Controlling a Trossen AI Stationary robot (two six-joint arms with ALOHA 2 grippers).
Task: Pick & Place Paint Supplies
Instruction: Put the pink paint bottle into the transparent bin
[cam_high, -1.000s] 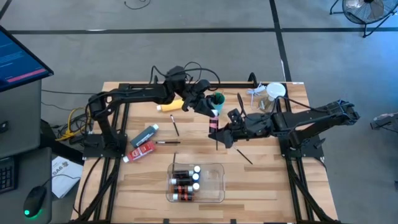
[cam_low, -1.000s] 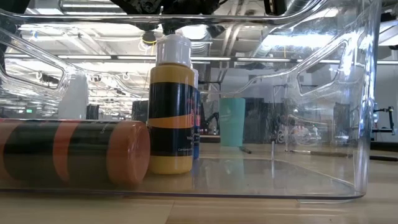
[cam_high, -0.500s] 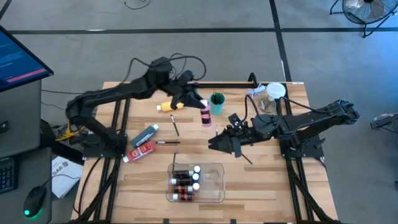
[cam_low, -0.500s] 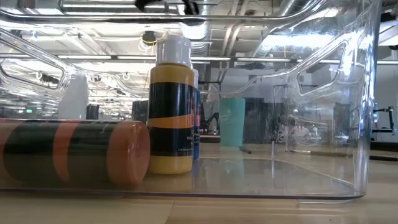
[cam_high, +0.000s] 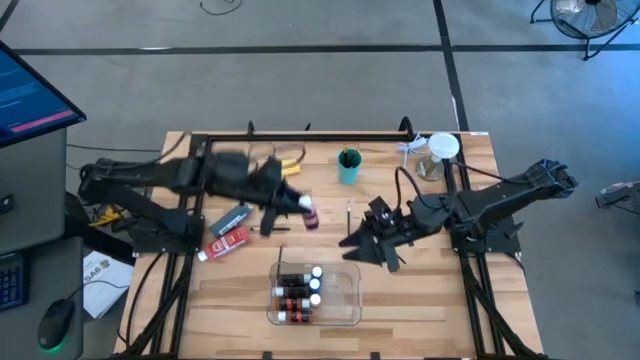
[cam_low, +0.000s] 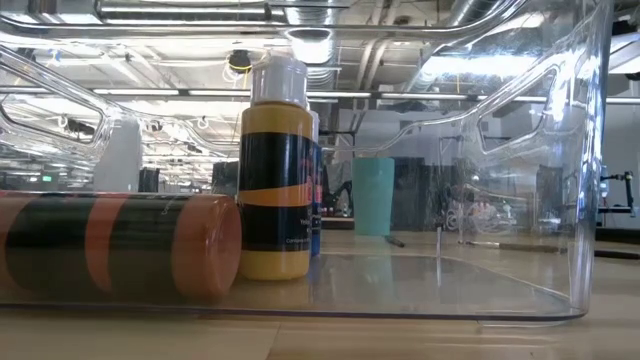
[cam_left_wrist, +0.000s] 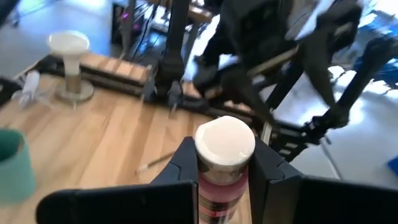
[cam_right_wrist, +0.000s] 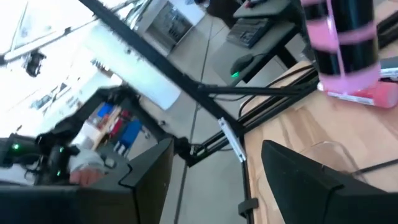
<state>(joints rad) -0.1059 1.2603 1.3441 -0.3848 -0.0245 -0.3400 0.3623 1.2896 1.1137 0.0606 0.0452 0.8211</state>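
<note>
tray (cam_high: 348, 296): nearest, at the tabletop's front edge; four bottles lie in its left half, right half bare.
pink bottle (cam_high: 309, 215): pinched between left gripper's (cam_high: 303, 209) fingers, cap-up in the wrist view, carried above the tabletop just behind the tray.
step: bring over the bare half, lower close before letting go.
right gripper (cam_high: 352, 247): fingers spread, empty, behind the tray's right end; keep clear of it.
cup (cam_high: 348, 166): farther back, not to be touched.

Grey concrete floor (cam_high: 300, 80) all round the wooden worktop (cam_high: 430, 300), monitor (cam_high: 30, 95) glowing alongside, fan (cam_high: 585, 15) in the corner.
</note>
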